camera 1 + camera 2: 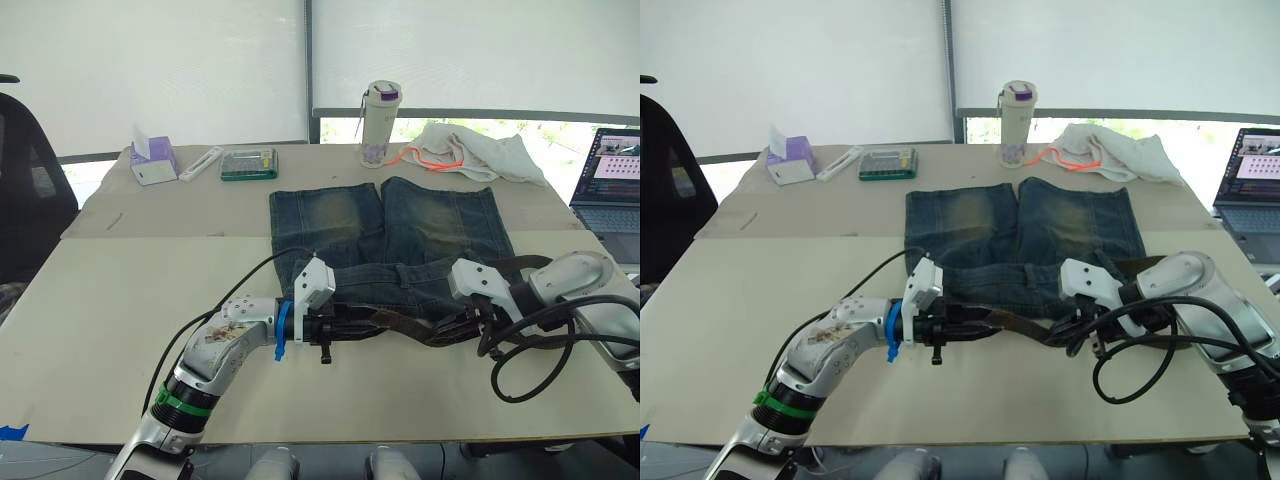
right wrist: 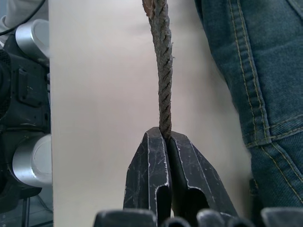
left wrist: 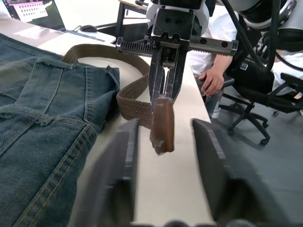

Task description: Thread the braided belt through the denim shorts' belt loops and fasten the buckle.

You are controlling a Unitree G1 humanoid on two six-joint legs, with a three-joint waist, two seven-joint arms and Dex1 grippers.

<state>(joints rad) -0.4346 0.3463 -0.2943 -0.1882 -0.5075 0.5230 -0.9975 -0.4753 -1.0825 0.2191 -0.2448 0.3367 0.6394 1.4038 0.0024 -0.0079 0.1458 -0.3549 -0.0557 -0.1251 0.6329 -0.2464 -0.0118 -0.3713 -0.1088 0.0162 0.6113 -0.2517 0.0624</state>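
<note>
With the right pincer (image 2: pixel 164 142) clamped on the braided belt (image 3: pixel 137 101), the spread left pincer (image 3: pixel 163 156) should close squarely on its leather tip.

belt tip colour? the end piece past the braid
Solid reddish-brown, leather-looking, on the braided belt; the braid is olive-brown. Left wrist view shows it best, pinched by the right gripper.

Hidden and cut-off parts around the belt and shorts

From my head cameras I can't make out all the belt loops or the buckle: the denim shorts (image 1: pixel 390 245) have their waistband partly covered by both arms. The braided belt (image 1: pixel 400 322) runs under the right pincer (image 1: pixel 1072 335), so its far end is hidden. My left pincer's own fingers (image 3: pixel 116 189) are a blur, and the laptop (image 1: pixel 612 190) is cut off.
</note>
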